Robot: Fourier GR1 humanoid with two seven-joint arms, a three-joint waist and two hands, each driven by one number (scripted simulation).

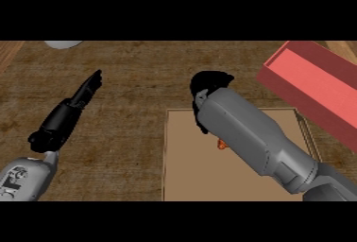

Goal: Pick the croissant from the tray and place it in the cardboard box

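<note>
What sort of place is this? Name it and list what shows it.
Probably a kitchen or food-packing counter. A wood-grain counter top carries a flat brown tray, with a red box at the right and the edge of a pale dish at the top. Two robot arms work over it.

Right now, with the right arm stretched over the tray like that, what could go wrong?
1. The right forearm covers most of the croissant; only a small orange bit shows on the tray, so how it lies is hard to judge.
2. The right hand sits curled past the tray's far edge, away from the croissant, so closing there would likely grab nothing.
3. The red box lies tilted near the tray's right corner; a sideways swing could bump it.
</note>
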